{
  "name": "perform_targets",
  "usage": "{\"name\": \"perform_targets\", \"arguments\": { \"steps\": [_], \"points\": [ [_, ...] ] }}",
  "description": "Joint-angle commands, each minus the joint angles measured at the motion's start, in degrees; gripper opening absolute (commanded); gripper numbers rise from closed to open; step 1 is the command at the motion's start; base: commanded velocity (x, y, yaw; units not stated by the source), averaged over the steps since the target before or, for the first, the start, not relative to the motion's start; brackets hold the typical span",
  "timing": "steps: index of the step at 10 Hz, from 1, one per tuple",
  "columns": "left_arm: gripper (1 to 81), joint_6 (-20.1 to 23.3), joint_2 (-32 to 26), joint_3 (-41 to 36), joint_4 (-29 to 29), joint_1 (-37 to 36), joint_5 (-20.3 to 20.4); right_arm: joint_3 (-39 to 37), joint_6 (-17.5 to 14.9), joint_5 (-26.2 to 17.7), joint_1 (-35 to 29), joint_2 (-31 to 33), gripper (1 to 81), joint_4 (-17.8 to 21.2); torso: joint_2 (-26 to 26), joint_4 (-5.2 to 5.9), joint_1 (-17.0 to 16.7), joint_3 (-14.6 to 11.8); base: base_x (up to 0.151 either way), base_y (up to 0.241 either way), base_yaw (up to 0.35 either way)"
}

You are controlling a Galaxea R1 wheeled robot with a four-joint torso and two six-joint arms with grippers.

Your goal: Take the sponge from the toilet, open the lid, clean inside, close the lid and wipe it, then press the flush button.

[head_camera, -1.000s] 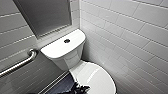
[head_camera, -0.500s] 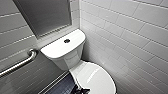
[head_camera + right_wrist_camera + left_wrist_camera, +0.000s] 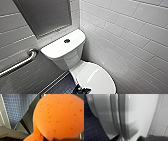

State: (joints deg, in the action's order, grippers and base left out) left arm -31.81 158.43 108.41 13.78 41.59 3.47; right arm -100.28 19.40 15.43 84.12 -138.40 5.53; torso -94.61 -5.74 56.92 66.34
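The white toilet [image 3: 75,58] stands in the corner with its oval lid [image 3: 96,77] down. The round dark flush button [image 3: 66,40] sits in the middle of the tank top. My left gripper [image 3: 81,90] is low at the lid's near left rim. In the left wrist view the left gripper [image 3: 129,138] stands open, its dark fingertips [image 3: 115,138] on either side of the lid's edge [image 3: 121,119], above the bowl [image 3: 101,112]. The orange sponge [image 3: 58,116] looms large in the right wrist view, with my right gripper [image 3: 50,139] shut on its pinched middle.
A metal grab bar [image 3: 17,65] runs along the tiled left wall. White wall tiles [image 3: 130,37] close in on the right of the toilet. Dark blue floor tiles [image 3: 62,86] lie left of the bowl. A grey panel [image 3: 45,15] hangs above the tank.
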Motion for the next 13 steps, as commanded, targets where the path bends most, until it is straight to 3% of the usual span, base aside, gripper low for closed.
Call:
{"name": "perform_targets", "arguments": {
  "steps": [1, 10, 13],
  "points": [
    [81.1, -0.3, 0.3, -1.7, 0.3, -6.6, -1.9, 0.8, 0.1, -4.1, 0.1, 2.4, 1.0, -1.0, 0.0, 0.0, 0.0, 0.0, 0.0, 0.0, 0.0],
    [81.1, -2.7, -1.8, -5.5, 0.3, -7.4, -1.4, 0.7, 0.2, -4.1, 0.1, 1.9, 1.0, -1.0, 0.0, 0.0, 0.0, 0.0, 0.0, 0.0, 0.0],
    [81.1, -2.7, -0.2, -3.1, 0.2, -7.1, -1.5, 0.6, 0.1, -4.1, 0.4, 1.6, 1.0, -1.1, 0.0, 0.0, 0.0, 0.0, 0.0, 0.0, 0.0]
  ]
}}
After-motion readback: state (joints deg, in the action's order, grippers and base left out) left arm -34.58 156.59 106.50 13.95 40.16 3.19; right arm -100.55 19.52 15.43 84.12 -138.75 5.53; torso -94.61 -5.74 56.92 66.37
